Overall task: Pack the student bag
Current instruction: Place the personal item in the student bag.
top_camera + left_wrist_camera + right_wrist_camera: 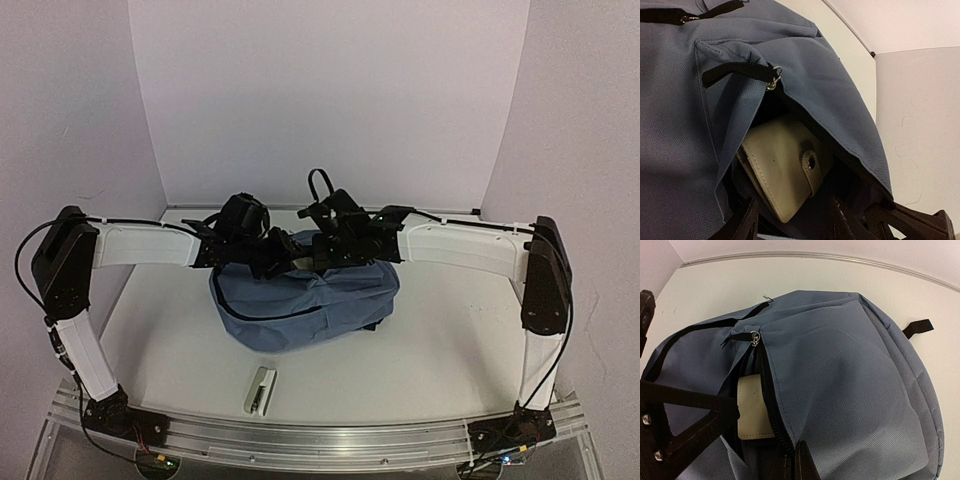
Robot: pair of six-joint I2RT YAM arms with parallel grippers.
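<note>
A small white item (261, 388) lies on the table (450, 350) near the front edge, apart from the bag (305, 305), which slumps mid-table, unzipped. At the bag's far side, the left gripper (792, 217) has its jaws partly spread either side of a tan wallet (782, 172) lying inside. The right gripper (772, 442) is pinched closed on the bag's zip edge beside it.

One blue backpack (305, 305). One beige wallet (780, 170), with one snap button (811, 162). Two metal zip pulls in the left wrist view: a near pull (773, 80) and a far pull (685, 19). One small pale case (261, 388) on the one counter (450, 340). Two robot arms: left arm (130, 243) and right arm (470, 245).
</note>
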